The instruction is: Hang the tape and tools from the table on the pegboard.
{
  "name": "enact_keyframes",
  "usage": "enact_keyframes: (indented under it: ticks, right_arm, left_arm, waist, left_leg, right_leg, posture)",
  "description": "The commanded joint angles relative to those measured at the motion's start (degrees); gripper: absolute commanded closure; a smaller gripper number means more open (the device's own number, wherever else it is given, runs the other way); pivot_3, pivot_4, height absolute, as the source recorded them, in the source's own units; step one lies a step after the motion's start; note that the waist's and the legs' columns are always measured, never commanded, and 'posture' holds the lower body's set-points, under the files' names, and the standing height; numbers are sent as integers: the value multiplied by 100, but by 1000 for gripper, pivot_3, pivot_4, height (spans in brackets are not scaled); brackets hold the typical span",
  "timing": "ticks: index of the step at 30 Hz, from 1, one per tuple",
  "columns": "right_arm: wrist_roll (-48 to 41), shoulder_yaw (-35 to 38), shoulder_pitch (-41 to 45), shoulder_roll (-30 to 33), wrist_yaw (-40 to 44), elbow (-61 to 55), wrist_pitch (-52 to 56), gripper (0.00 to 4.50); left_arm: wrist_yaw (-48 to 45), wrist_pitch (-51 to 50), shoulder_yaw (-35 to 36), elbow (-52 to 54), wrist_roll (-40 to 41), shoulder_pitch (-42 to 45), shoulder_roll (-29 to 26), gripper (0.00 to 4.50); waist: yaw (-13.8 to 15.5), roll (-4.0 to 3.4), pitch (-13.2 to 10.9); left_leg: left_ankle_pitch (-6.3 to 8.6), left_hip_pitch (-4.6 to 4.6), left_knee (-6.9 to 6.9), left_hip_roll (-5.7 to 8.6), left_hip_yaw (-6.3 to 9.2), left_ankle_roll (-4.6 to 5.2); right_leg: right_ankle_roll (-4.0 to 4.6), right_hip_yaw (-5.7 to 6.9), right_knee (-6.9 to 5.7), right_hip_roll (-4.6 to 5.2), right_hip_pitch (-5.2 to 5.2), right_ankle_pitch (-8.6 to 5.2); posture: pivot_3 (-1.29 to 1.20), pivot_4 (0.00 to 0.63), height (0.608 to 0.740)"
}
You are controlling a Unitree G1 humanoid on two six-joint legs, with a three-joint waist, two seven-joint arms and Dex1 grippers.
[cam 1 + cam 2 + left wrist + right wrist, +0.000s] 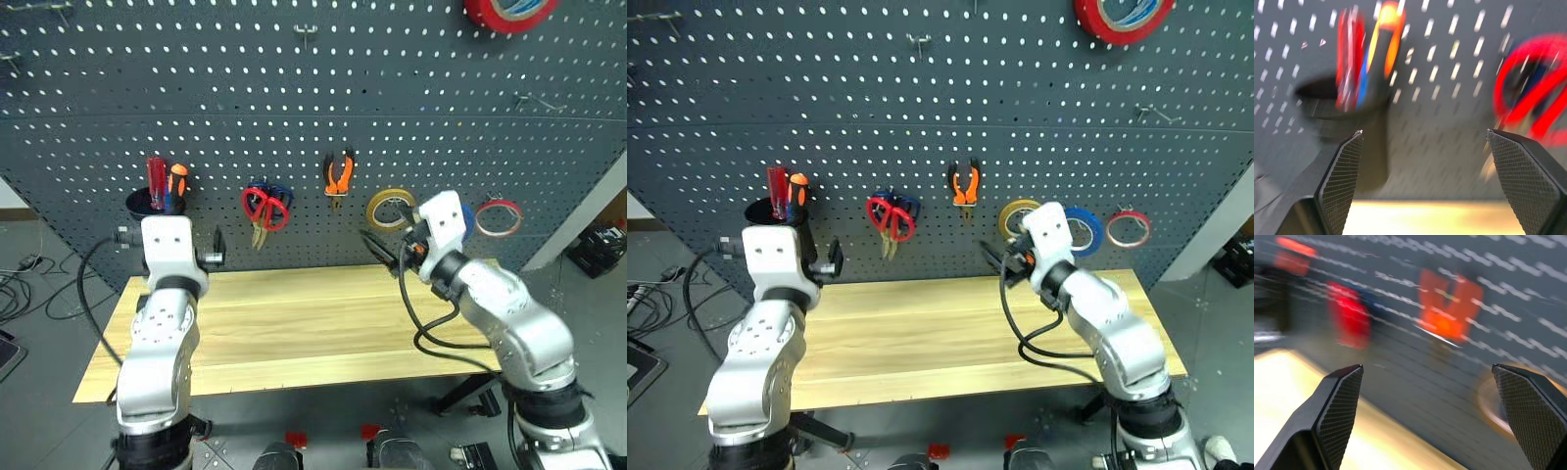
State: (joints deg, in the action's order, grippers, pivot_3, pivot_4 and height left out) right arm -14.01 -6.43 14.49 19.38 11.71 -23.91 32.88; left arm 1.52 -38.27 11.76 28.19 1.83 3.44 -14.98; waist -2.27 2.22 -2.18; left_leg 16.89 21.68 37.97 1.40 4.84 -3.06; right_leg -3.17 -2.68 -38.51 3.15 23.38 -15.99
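The pegboard (294, 98) carries all the tools. The black-and-orange screwdriver (177, 181) stands in a black cup (142, 204) on the board. To its right hang the red-handled scissors (266, 213), then the orange-handled pliers (338, 176). The blue tape (1097, 235) hangs further right, just behind my right hand. My left gripper (1424, 131) is open and empty, level, facing the cup and scissors. My right gripper (1427, 366) is open and empty above the table (294, 323), pointing at the pliers.
A yellow roll (390, 208) and a red-rimmed roll (498, 217) hang either side of the blue tape. A red roll (509, 10) hangs at the board's top right. Blue-handled scissors (282, 196) hang behind the red pair. Cables (20, 294) lie on the floor at left.
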Motion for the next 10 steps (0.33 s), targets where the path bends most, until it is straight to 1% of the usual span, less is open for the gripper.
enact_keyframes:
  ticks: [1, 3, 4, 5, 8, 10]
  right_arm:
    - [318, 261, -481, -97, 81, 481, -1367, 0]
    - [244, 398, -791, -152, 263, 842, -1805, 0]
    - [229, 464, -925, -164, 333, 1053, -2014, 0]
    - [191, 525, -1056, -178, 441, 1278, -2198, 0]
    - [66, 709, -1266, -264, 618, 1837, -2473, 0]
    - [135, 814, -1315, -324, 581, 2374, -2652, 0]
  left_arm:
    - [-232, 1002, 96, -337, -22, -502, -5, 240]
    - [-304, 1407, 130, -586, 9, -764, 24, 240]
    - [-321, 1546, 161, -694, 49, -851, 64, 240]
    - [-306, 1679, 217, -794, 94, -922, 115, 240]
    - [-367, 1869, 305, -1012, 230, -1062, 234, 240]
    - [-451, 2138, 304, -1125, 225, -1207, 246, 240]
  waist:
    - [57, -11, 23]
    - [83, -33, 36]
    - [102, -37, 41]
    - [128, -37, 42]
    - [218, -41, 54]
    - [229, -43, 60]
  left_leg:
    - [3, -14, 0, -2, -7, 4]
    - [16, -38, -3, -4, -16, 24]
    - [28, -80, -12, -8, -19, 44]
    - [40, -100, -9, -9, -17, 58]
    - [45, -116, 2, -7, -18, 61]
    - [46, -130, 1, -7, -17, 61]
  right_leg:
    - [-1, -2, 4, -1, -13, 0]
    - [-2, -3, 19, -2, -43, -1]
    - [-4, 3, 55, -5, -103, -2]
    - [-7, 9, 61, -6, -130, -4]
    - [-10, 7, 72, -5, -154, -5]
    - [-10, 7, 75, -5, -169, -5]
  posture:
    - [20, 0, 740]
    - [22, 0, 740]
    - [27, 0, 740]
    - [30, 0, 740]
    - [39, 0, 740]
    - [47, 0, 740]
